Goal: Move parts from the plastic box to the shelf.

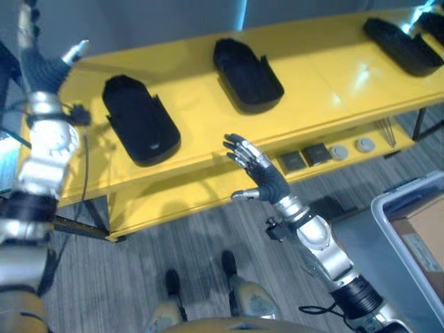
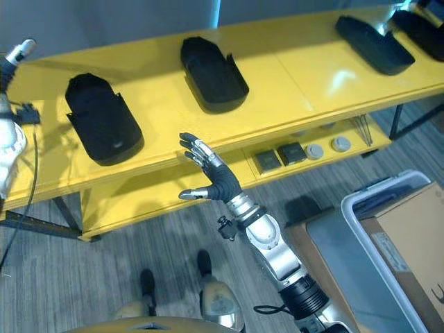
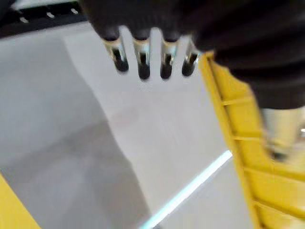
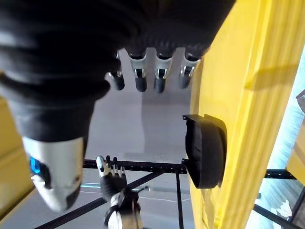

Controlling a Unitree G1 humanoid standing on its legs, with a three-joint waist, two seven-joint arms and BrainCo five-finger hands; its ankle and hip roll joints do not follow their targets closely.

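Fingers of the right hand were straight and spread, the thumb standing apart, holding nothing; the hand hung in the air just before the front edge of the yellow shelf, between the first and the second black part. Its silver fingers ended in dark tips, and a dark ribbed cover wrapped its back and wrist. The left hand was raised at the shelf's far left end; in its own wrist view its fingers ran straight in a row with nothing between them, a pale wall beyond.

Four black parts lay on the glossy yellow top: long, rounded, matte shells with raised rims, shaped much like shallow scoops. One black part lay at the left, a second black part near the middle, a third black part at the right, and a fourth black part was cut off by the corner, so its shape could not be made out.

On the lower yellow level sat small dark square pieces and grey round pieces, too small to tell more. The plastic box, grey with a pale rim, stood on the floor at the lower right, partly out of frame, with a brown cardboard carton inside it hiding whatever lay beneath.
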